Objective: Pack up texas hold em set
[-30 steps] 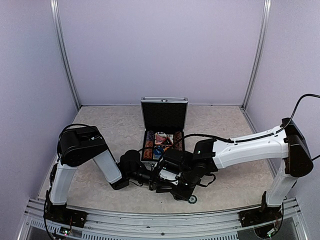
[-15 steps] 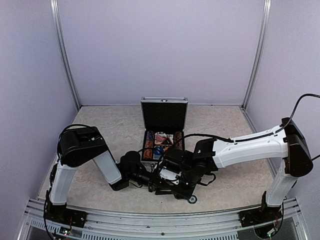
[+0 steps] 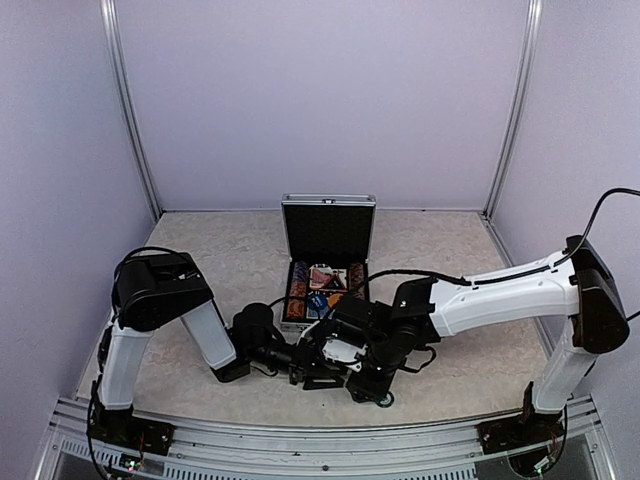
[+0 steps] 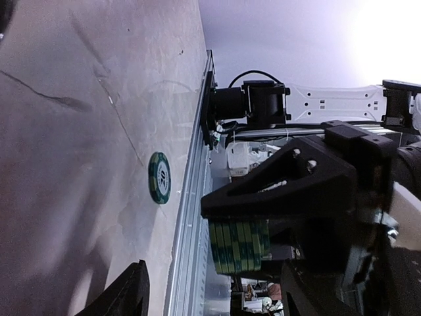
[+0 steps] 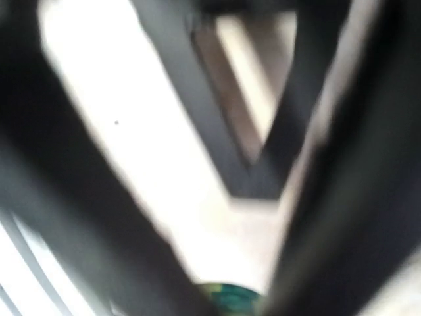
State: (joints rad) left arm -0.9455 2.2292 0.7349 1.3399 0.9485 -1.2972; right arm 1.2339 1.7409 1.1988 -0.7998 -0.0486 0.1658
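So, the top view first: the silver aluminium case point(image 3: 328, 230) sits mid-table with its black-lined lid standing upright. No brand on it that I can make out. Inside are chip rows point(image 3: 297, 290) down the left and right sides, with a red card deck point(image 3: 326, 277) and a blue one point(image 3: 318, 301) between them. The table point(image 3: 200, 250) has a beige, marbled stone look. Both arms meet just in front of the case, with the left gripper point(image 3: 293, 359) point(image 3: 318, 372) and right gripper nose to nose and low over the surface.

Left wrist cam: its own fingers point(image 4: 125, 296) are spread wide, clamped on nothing. Between them hangs a green chip stack point(image 4: 240, 247), with ribbed edges and paler stripes, clear of the table and pressed under the right gripper's black triangular-frame finger point(image 4: 296, 184), so the right one looks clenched on that stack. A single loose green chip point(image 4: 159, 177) lies flat on the table near the aluminium rail point(image 4: 191, 197). It has a pale centre with some marking, too small for me to read. The right arm's white link point(image 4: 342, 105) runs across behind.

Right wrist cam: pretty much all blur. Dark finger shapes, a pale background, and a bit of green point(image 5: 230, 297) at the bottom edge between them.
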